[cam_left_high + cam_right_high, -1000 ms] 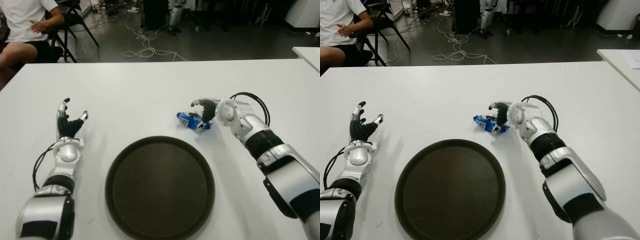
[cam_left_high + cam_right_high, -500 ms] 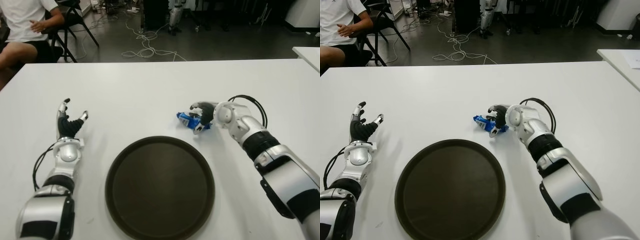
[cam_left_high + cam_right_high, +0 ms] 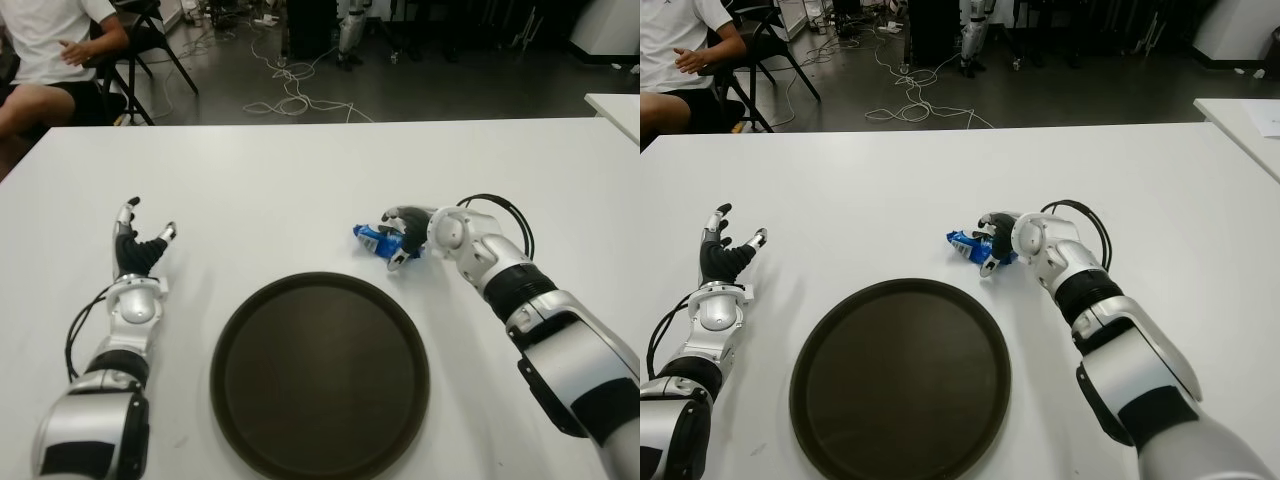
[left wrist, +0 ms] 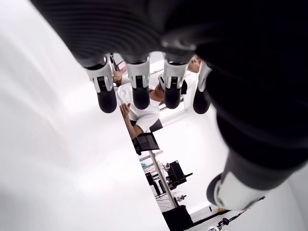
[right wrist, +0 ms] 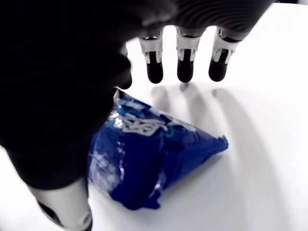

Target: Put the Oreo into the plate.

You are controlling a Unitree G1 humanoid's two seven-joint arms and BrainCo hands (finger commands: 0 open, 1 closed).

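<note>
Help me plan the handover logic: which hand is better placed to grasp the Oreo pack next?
Right. The right hand is already over the blue Oreo pack, fingers open around it. The left hand is open across the table, beyond the plate.

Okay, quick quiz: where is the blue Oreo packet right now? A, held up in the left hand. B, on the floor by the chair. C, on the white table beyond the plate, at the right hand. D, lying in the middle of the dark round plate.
C: the Oreo packet lies on the white table just beyond the empty plate, with the right hand around it, fingers not yet closed.
</note>
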